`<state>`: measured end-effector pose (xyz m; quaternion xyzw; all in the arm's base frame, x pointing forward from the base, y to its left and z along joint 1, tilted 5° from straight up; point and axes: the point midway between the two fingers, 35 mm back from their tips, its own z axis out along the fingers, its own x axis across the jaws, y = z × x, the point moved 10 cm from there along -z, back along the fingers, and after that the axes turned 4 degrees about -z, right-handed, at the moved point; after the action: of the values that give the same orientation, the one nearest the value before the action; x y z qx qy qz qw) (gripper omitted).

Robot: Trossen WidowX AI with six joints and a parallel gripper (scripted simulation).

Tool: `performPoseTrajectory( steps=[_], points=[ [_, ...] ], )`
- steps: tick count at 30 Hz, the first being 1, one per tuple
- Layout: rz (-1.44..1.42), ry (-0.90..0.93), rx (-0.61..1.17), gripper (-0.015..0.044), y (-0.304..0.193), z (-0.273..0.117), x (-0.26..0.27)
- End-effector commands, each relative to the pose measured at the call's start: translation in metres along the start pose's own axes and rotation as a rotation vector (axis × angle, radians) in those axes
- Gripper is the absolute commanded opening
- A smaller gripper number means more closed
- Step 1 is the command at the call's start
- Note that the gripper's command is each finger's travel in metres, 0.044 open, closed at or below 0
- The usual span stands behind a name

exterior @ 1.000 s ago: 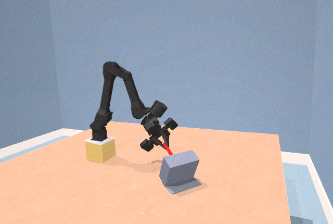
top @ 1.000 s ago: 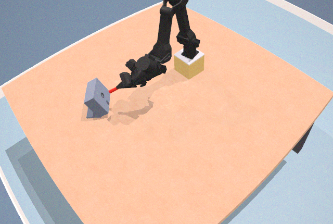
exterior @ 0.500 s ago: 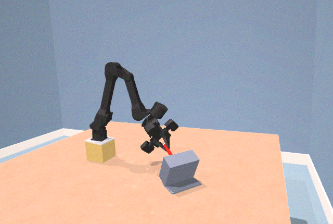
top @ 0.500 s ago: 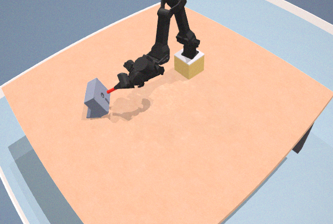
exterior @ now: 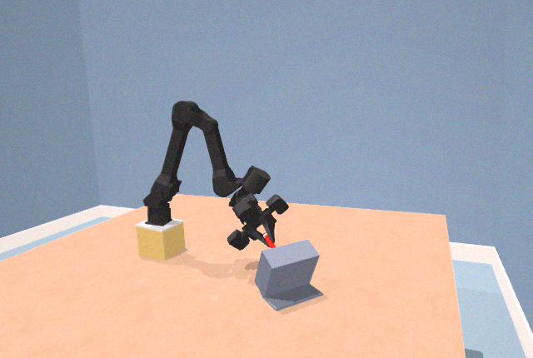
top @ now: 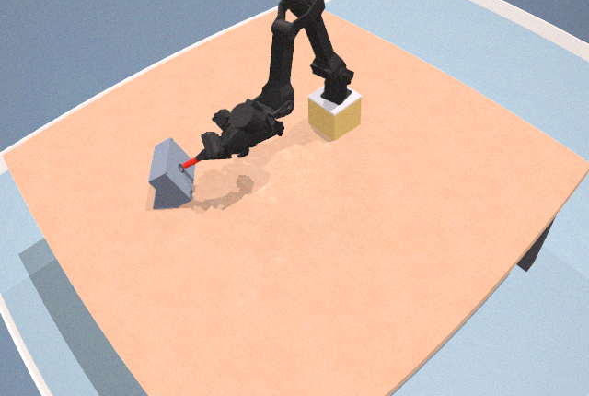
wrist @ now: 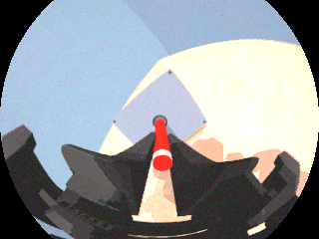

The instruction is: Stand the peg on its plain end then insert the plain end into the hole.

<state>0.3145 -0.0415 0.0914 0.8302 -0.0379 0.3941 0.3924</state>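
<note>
My gripper (top: 199, 157) (exterior: 266, 236) (wrist: 162, 157) is shut on the red peg (top: 190, 162) (exterior: 270, 241) (wrist: 161, 139). The white band shows near the gripped end in the wrist view. The peg points away from the fingers at the grey sloped panel (top: 165, 163) (exterior: 287, 269) (wrist: 143, 112). Its plain tip sits at the mouth of the hole (top: 180, 167) (wrist: 159, 119) in the panel's face. In the wrist view the peg lines up with the hole. I cannot tell how far the tip has gone in. In the exterior view the panel hides the tip.
The arm's base stands on a yellow block (top: 334, 115) (exterior: 160, 239) behind the panel. The panel rests on the orange table top (top: 332, 239) (exterior: 129, 310), whose edges drop off to a pale blue floor.
</note>
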Motion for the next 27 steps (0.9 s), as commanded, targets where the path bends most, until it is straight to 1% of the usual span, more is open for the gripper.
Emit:
performPoseTrajectory(
  steps=[1, 16, 27],
  points=[
    [-0.002, 0.001, 0.002, 0.0000, -0.0005, 0.0039, 0.0001],
    [0.000, 0.000, 0.000, 0.0000, 0.0000, 0.0000, 0.0000],
    [0.000, 0.000, 0.000, 0.0000, -0.0011, 0.0055, 0.0000]
  ],
)
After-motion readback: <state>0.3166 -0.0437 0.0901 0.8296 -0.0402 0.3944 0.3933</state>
